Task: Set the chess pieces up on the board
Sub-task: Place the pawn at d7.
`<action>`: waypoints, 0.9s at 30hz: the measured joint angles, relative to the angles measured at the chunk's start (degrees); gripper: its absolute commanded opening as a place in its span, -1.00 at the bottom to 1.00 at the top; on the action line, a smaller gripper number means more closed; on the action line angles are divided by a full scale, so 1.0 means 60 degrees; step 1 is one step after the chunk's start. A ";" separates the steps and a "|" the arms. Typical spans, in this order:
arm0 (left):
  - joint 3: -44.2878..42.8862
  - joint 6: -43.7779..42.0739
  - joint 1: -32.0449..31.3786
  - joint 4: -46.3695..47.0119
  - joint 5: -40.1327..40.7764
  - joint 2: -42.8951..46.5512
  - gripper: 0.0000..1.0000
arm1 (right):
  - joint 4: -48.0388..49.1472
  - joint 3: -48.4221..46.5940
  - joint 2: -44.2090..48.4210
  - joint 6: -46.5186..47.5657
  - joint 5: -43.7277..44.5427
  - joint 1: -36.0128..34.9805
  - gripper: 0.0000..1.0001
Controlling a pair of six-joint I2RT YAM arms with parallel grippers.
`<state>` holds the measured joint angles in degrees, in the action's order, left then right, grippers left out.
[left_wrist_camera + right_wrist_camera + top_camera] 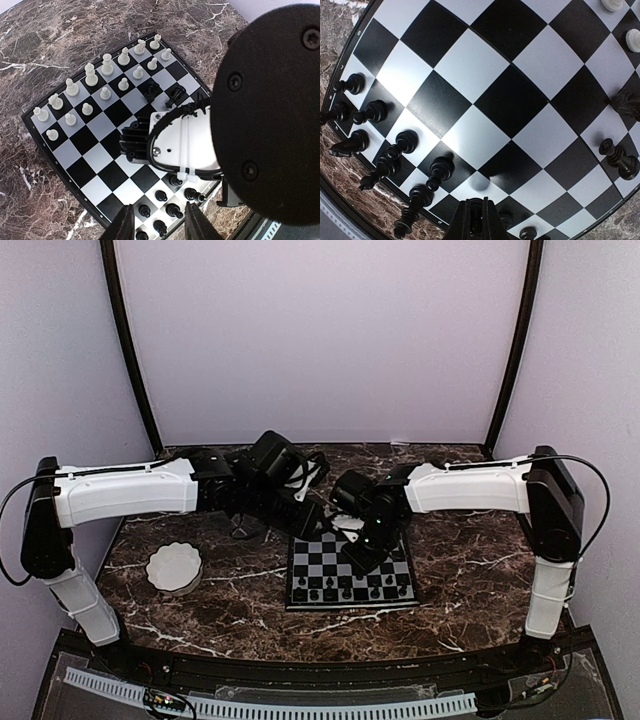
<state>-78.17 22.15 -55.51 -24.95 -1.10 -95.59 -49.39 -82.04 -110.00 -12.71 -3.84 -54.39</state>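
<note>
"How much room was there round the board?"

"Plenty. The board (320, 565) lay a little right of the middle of the table (470, 570), with bare marble to its right and along its near edge. A white bowl (174, 567) sat well apart on the left. Most of the middle squares were bare."

"And the pieces?"

"The black pieces (395, 150) crowded the board's near edge. The white pieces (90, 80) stood in two rows along the far edge. A couple of black ones stood out of line, just beside the white rows."

"What were the grippers doing?"

"The right gripper (475, 205) hung low over the near squares with its fingers pressed together. Whether a piece was pinched between them I couldn't tell. The left gripper (160, 210) hovered higher, by the board's far left corner. Its fingers were apart, with nothing between them, and it touched nothing."

"And the arms?"

"The left arm (125, 490) reached level from the left side towards the middle, its wrist bent down near the board. The right arm (470, 485) came in level from the right and dipped its wrist over the board. The two wrists were close together."
</note>
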 measured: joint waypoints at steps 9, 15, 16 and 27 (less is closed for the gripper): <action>0.0000 0.0033 0.0000 0.0000 -0.0007 0.0000 -0.27 | 0.0062 0.0051 -0.0055 0.0000 -0.0113 0.0000 -0.80; 0.0000 0.0102 0.0000 -0.0004 -0.0007 0.0000 -0.27 | 0.0091 0.0058 -0.0237 0.0004 -0.0153 0.0000 -0.61; 0.0000 0.0106 0.0000 -0.0004 -0.0004 0.0000 -0.27 | 0.0091 0.0058 -0.0251 0.0011 -0.0149 0.0000 -0.60; 0.0000 0.0135 0.0000 -0.0004 0.0000 0.0000 -0.27 | -0.0222 -0.0222 -0.0127 0.0157 0.0051 0.0073 -0.50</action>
<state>-78.17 22.96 -55.51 -24.97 -1.10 -95.59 -50.72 -83.37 -110.76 -11.77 -3.53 -53.95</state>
